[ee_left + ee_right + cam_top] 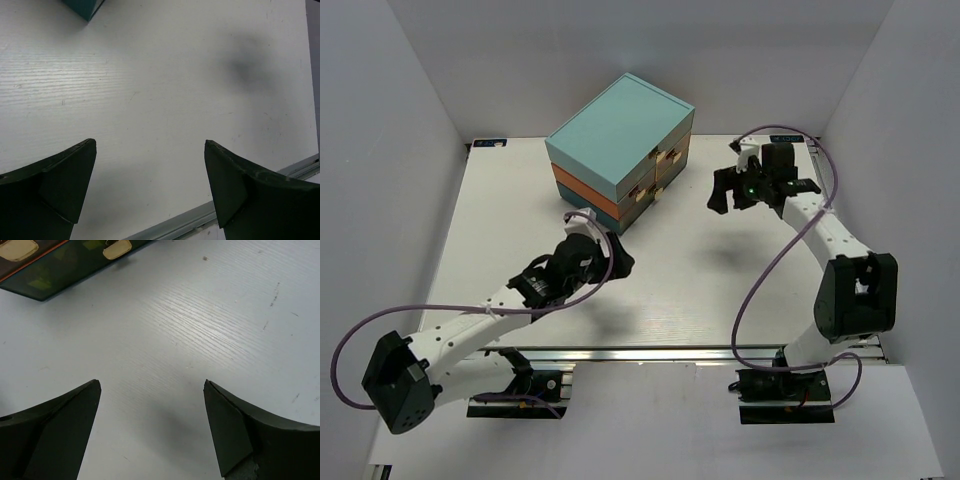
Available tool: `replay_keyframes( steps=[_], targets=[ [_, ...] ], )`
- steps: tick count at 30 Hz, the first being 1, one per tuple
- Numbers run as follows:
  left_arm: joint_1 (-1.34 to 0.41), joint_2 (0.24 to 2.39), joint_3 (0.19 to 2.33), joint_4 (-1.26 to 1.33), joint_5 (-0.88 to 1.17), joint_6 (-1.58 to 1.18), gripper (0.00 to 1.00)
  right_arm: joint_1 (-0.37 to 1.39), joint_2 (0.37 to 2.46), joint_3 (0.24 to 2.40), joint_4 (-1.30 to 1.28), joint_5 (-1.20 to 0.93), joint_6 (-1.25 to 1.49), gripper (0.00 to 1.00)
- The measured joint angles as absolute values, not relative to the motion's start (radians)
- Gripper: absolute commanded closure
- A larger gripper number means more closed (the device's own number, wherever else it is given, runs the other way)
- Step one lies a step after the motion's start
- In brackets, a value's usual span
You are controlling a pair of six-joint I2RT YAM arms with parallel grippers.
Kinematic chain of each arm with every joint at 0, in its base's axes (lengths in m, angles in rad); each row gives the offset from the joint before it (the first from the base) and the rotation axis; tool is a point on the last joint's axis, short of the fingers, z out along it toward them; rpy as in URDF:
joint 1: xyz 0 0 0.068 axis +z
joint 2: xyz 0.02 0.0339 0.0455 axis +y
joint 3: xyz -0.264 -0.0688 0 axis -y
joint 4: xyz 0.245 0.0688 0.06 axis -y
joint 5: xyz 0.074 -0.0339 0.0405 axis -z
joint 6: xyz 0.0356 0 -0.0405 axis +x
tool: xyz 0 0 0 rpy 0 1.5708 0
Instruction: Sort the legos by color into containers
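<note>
Sorting looks finished or close to it, as a judgement: no legos show on the white table [700, 290] in any of the 3 views, and the chest [620, 150] at the far centre appears to have its drawers pushed in. Whether all the bricks lie inside, and by colour, cannot be told, since only some yellow-green ones show dimly through a drawer's front. If any are left, they are out of sight.

Both arms carry nothing. The left gripper [150, 142] hangs over bare table near the chest's near corner, jaws spread wide with only tabletop between them. The right gripper [152, 384] hovers at the far right, just beside the chest's front, likewise spread and empty.

Only the top view gives the whole chest, with its 3 layers of light teal, orange and dark teal. The right wrist view adds the closed dark teal drawer [60, 275] with pale handles [117, 249] up close. The left wrist view catches just a dark teal corner of the chest.
</note>
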State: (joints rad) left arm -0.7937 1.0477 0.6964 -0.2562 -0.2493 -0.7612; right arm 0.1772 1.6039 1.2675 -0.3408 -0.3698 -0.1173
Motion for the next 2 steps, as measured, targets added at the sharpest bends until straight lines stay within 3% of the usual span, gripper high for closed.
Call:
replay_keyframes(
  steps=[2],
  targets=[
    [-0.794,1.053,0.698,-0.239,-0.244,-0.746,0.02,0.168,1.581,1.253,-0.334,-0.361,-0.106,0.10]
  ],
)
